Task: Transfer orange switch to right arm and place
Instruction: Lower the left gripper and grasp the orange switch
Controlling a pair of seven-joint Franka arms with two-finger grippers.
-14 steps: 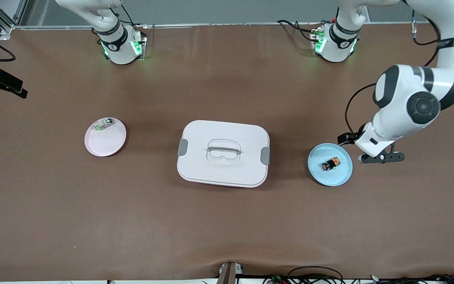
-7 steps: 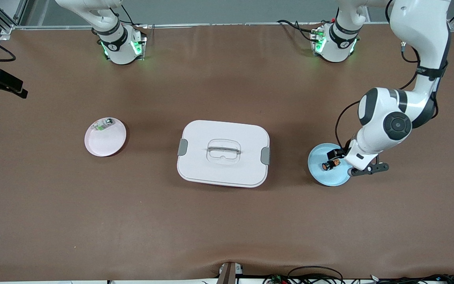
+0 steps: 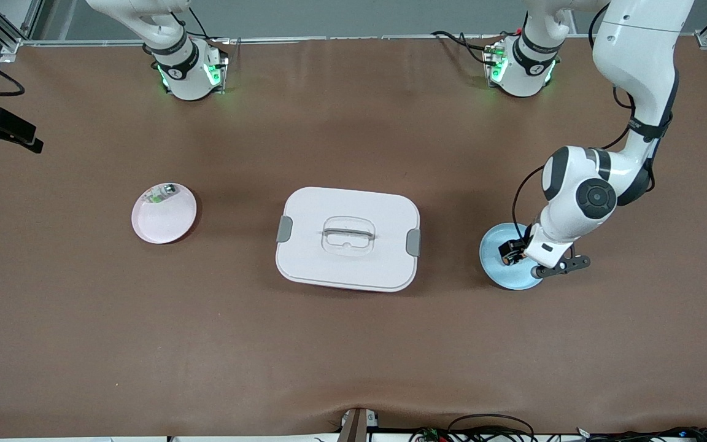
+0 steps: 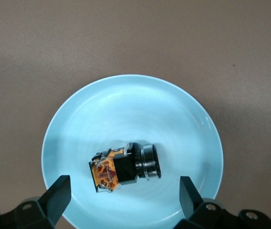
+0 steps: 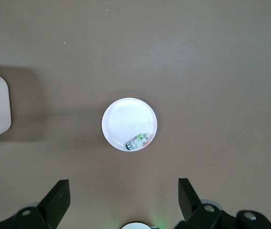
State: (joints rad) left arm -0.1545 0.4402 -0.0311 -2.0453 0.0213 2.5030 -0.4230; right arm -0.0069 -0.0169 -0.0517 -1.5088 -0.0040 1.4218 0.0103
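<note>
The orange switch lies on its side in the pale blue plate, its orange end toward one finger and its black-and-silver end toward the other. My left gripper is open and hangs low over the plate, a finger on each side of the switch, not touching it. In the front view the left hand covers most of the switch on the blue plate. My right gripper is open and empty, high over the table by the right arm's base; it waits.
A white lidded box with a handle stands mid-table. A pink plate holding a small white-and-green part sits toward the right arm's end; both show in the right wrist view. The black shape at the table's edge in the front view is my right gripper.
The left arm has swung from beside the blue plate to over it and come down, so its hand now covers most of the switch. The right arm has not moved.
</note>
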